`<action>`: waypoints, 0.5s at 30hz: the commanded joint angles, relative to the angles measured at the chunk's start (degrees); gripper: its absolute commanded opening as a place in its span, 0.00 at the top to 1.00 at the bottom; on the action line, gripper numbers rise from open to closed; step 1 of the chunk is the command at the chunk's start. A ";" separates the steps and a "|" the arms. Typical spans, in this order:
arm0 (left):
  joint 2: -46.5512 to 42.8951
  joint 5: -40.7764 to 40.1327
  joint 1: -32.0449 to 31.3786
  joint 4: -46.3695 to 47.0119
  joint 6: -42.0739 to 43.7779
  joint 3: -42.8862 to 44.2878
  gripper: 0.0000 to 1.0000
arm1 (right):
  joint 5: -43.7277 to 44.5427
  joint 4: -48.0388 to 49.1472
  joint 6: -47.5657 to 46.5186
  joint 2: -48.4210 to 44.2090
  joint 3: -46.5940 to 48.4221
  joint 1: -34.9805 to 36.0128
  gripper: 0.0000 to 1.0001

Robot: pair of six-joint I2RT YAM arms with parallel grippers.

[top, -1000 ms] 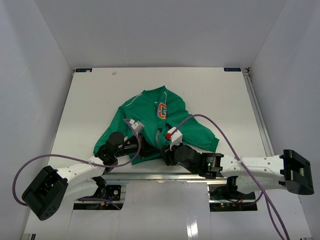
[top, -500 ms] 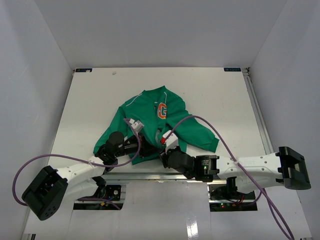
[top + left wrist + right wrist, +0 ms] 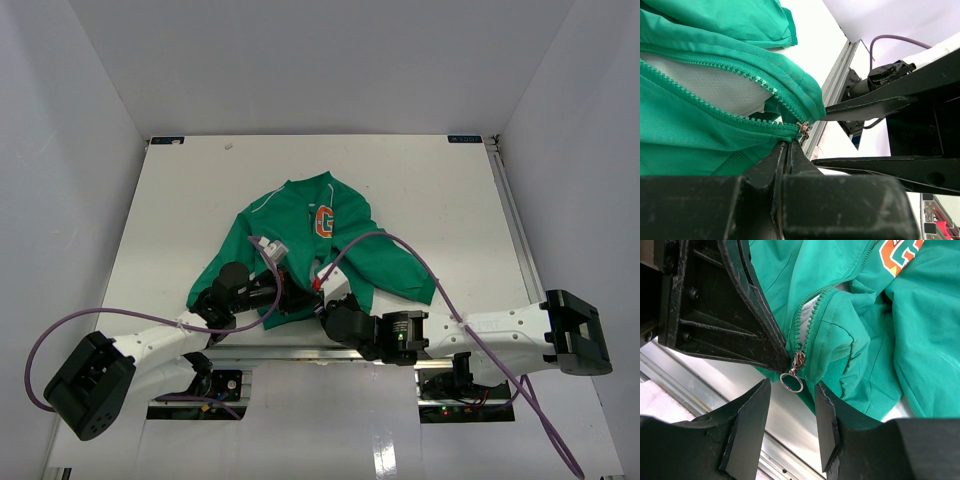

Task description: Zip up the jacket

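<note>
Risk of closing off-centre and slipping off the small ring pull, or of nipping loose fabric and jamming the slider. Hem pinched just beside it in clenched left gripper jaws. Ring flanked by parted right gripper jaws, not touching. Rumpled green jacket at near edge of worktop, unzipped, pale lining showing.

1. Table lies bare beyond and beside the jacket.
2. Left gripper and right gripper crowd the pull near the table's front edge, with barely any gap between.
3. A cable arcs over the jacket beside them.
</note>
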 commanded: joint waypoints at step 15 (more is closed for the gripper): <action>-1.82 0.19 0.12 -1.12 -0.40 2.63 1.00 | 4.10 -0.34 1.34 -0.20 2.35 1.67 0.55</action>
